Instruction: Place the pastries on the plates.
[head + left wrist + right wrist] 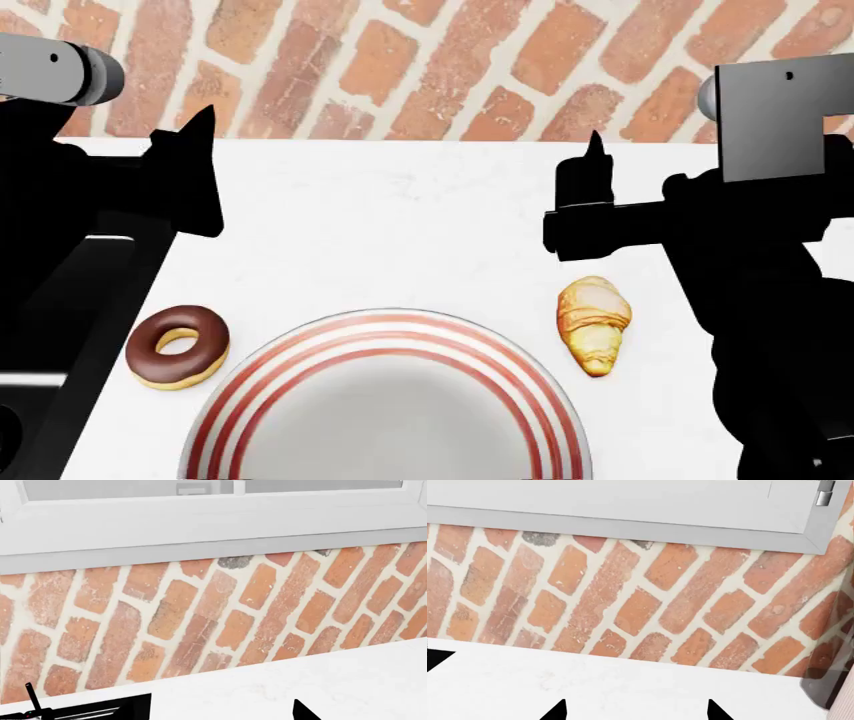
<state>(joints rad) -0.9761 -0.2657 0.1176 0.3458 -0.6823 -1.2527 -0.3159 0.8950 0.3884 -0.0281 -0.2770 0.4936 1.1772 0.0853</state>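
Nearest, a grey plate with red rim rings (387,400) lies on the white counter (400,220), cut off by the lower edge of the head view. Just beside it on either side, apart from its rim, rest the two pastries. The chocolate-glazed doughnut (176,346) lies flat, hole upward, below and nearer than the left gripper (200,185). The croissant (594,325) lies directly beneath and slightly nearer than the right gripper (587,215); its long axis runs near to far, with the narrower tip pointing toward the robot and the broader end toward the wall.

Both grippers hover above the counter, touching neither pastry. In the right wrist view two dark fingertips (557,711) stand well apart with bare counter between them, so that gripper is spread wide and empty. The left wrist view likewise shows its finger parts separated and holding nothing.

Farthest back, a brick wall (400,60) rises behind the counter, with a white wall cabinet (200,520) above it.
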